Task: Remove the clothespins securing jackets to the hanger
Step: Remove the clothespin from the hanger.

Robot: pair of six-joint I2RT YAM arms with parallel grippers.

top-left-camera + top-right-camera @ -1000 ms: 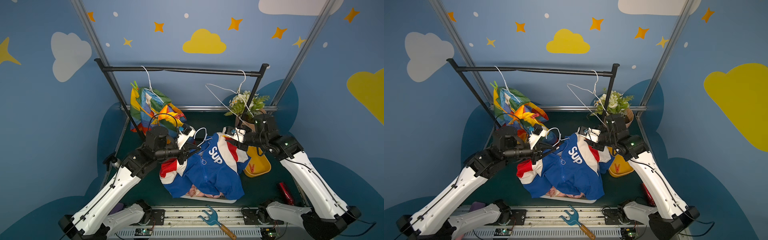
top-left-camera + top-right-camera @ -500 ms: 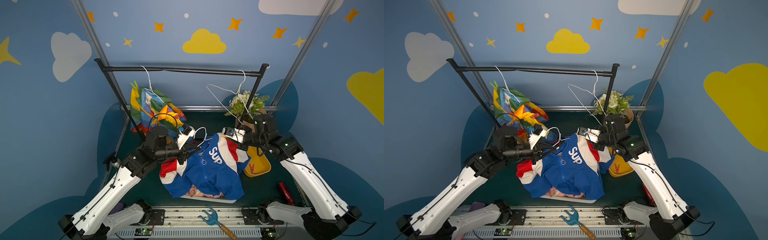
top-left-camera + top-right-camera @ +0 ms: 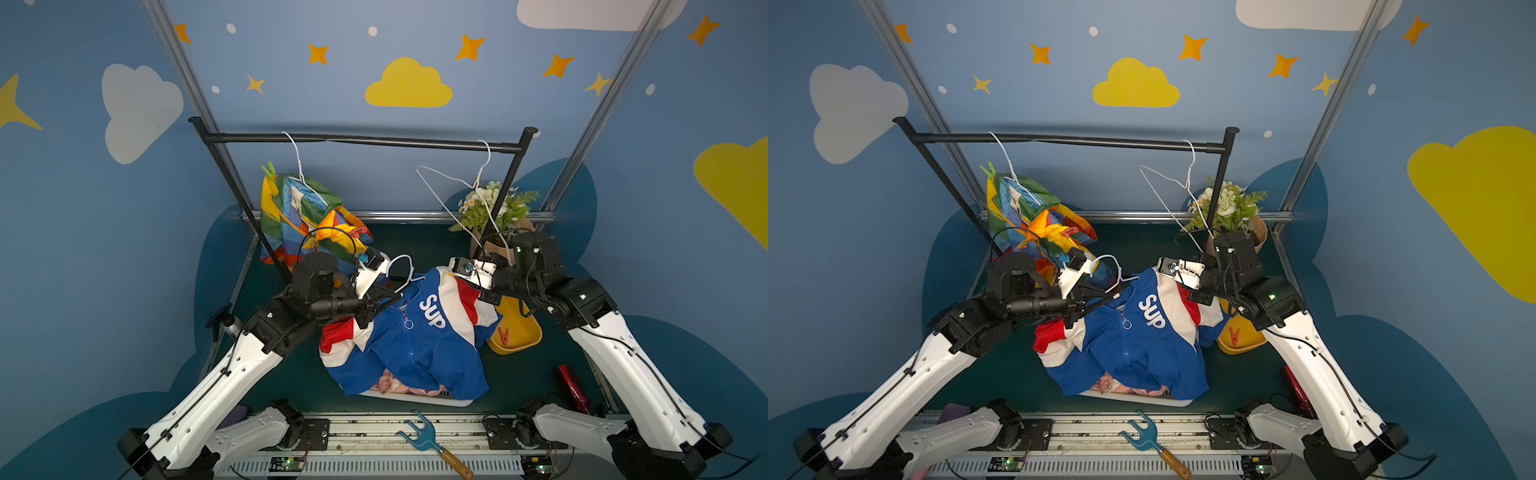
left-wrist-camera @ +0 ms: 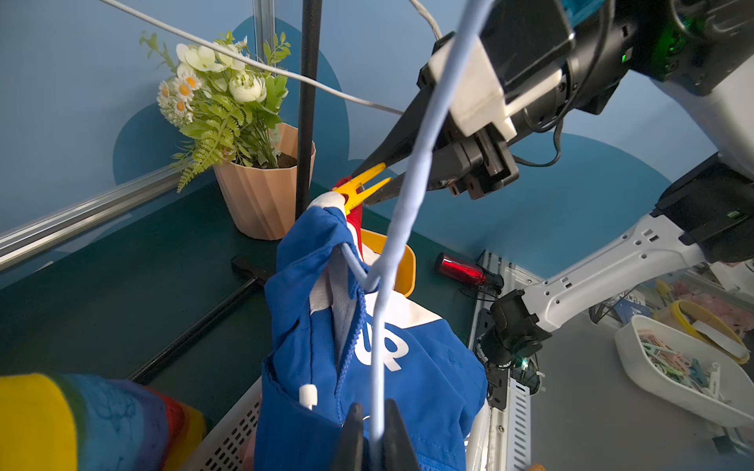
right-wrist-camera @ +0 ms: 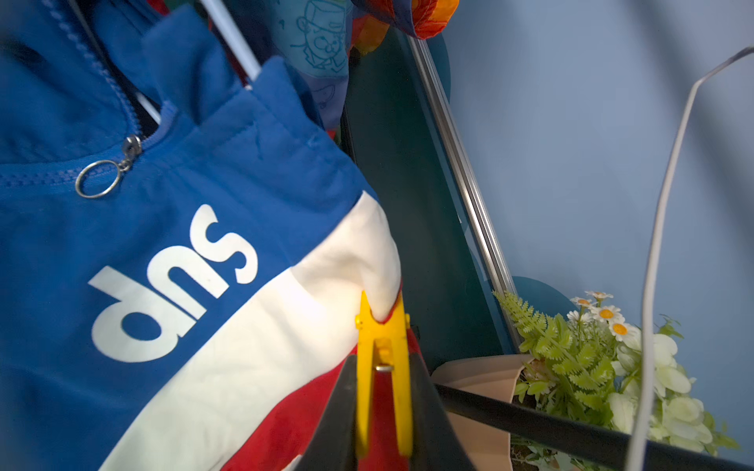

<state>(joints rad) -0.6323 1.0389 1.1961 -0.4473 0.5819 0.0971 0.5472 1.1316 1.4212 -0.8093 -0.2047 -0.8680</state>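
At far left the rainbow jacket [image 3: 307,216] hangs from the rail [image 3: 361,139] with a green pin [image 3: 269,170] at its shoulder and, in a top view, a red pin [image 3: 1071,232] lower down, so that garment looks not yet dealt with. The left end effector [image 4: 375,420] is pressed together on the blue hanger [image 4: 398,232], holding it off the rail, with the blue jacket [image 3: 415,340] draped from it over the basket [image 3: 415,401], where the pink jacket [image 3: 390,386] lies. The step in hand is the pin on the shoulder nearer the right arm: the right end effector [image 5: 382,391] pinches the tails of a yellow pin [image 5: 381,330] whose mouth straddles the white-and-red fabric. The next move probably calls for a squeeze firm enough to spread that mouth, then a straight pull back along the pin while the left side steadies the hanger, and likely a drop into the yellow dish [image 3: 519,340], where a loose pin [image 3: 503,334] already lies. Both top views hide most of the yellow pin behind the right wrist; the left wrist view shows it side-on with the wire entering the collar; only the right wrist view shows its mouth on the cloth, though whether it has let go cannot be told
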